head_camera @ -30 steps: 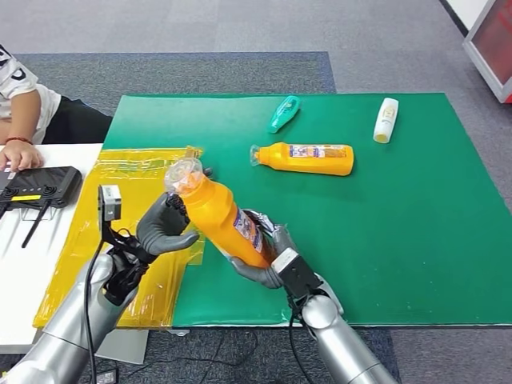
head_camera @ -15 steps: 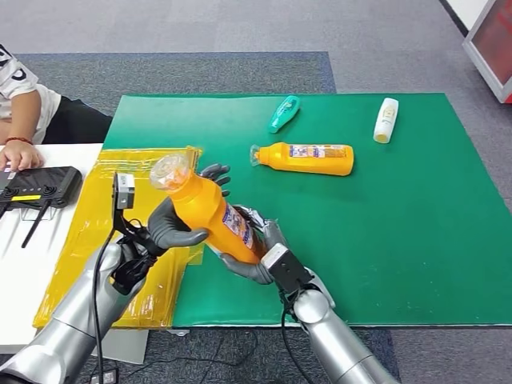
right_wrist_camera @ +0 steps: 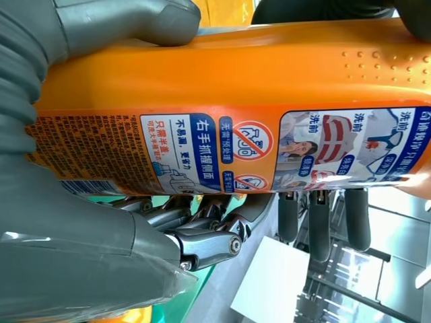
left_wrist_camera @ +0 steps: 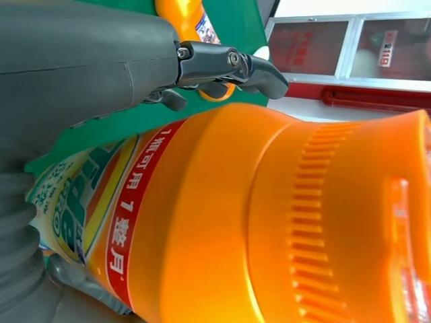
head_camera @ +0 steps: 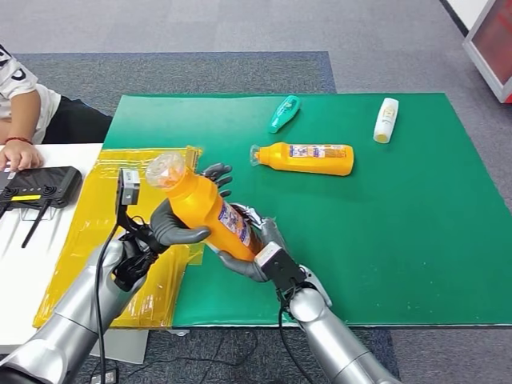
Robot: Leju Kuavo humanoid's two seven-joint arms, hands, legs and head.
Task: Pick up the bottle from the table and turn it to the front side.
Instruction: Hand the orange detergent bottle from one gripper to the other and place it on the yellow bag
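The right hand holds the bottle [head_camera: 208, 212] off the surface: left hand [head_camera: 178, 226] still open near its cap at 10 o'clock, right hand [head_camera: 257, 252] at its base toward 4.

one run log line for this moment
stage: bringing left hand in to grasp | orange bottle: lifted, tilted | left hand: open around upper body | right hand: grips base | second orange bottle: lying on green mat

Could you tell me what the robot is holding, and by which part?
The orange bottle: left hand still open around its neck end, right hand under its base end.
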